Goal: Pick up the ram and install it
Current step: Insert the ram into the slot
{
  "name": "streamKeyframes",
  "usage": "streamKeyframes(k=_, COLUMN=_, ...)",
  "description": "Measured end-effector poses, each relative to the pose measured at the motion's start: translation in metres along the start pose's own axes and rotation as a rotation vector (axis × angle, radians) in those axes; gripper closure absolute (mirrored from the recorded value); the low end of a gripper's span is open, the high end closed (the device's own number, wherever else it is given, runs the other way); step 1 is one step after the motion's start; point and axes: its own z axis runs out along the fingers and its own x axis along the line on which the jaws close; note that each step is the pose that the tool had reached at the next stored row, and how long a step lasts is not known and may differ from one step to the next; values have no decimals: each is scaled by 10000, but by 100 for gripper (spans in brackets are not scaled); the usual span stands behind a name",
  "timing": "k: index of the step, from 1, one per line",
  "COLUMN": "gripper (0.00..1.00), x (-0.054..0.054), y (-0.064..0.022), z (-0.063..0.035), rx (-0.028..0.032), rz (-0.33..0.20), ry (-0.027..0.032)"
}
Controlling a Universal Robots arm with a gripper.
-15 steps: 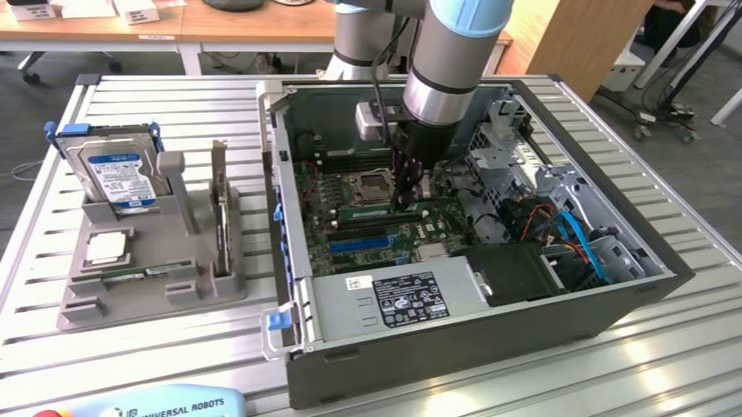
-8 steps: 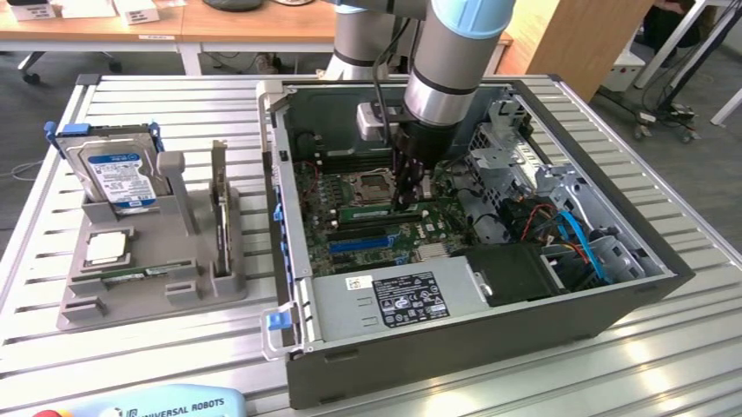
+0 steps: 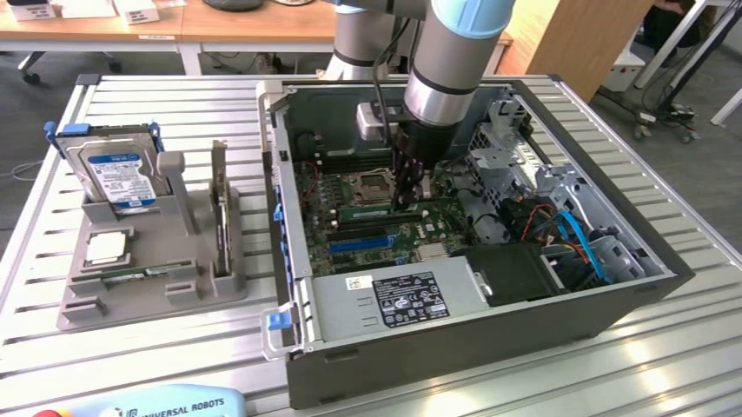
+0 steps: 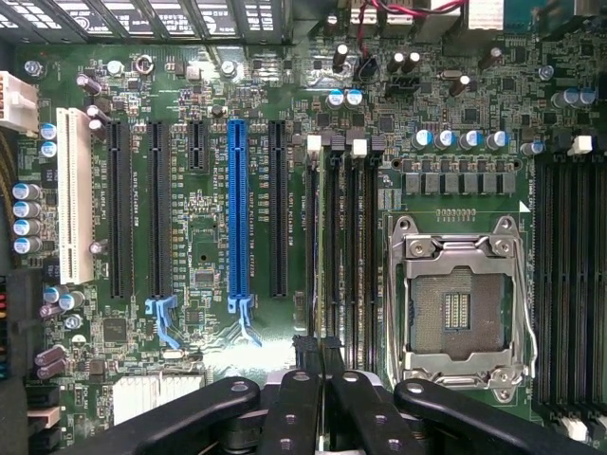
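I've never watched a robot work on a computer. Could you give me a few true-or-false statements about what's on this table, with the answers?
1. The robot's gripper is down inside the open dark grey computer case, over the green motherboard. True.
2. The square silver processor chip sits in the motherboard's metal-framed processor socket. False: it lies in the grey plastic holder outside the case, and the socket is empty.
3. The blue-labelled metal hard drive stands upright in that holder. True.
4. The one brightly coloured long slot on the motherboard is red. False: it is blue.
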Motion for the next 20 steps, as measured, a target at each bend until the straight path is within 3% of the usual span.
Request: streamKeyframes(k=20, gripper=89, x=0, y=-4, z=-3, rx=-13, rz=-77, ry=6)
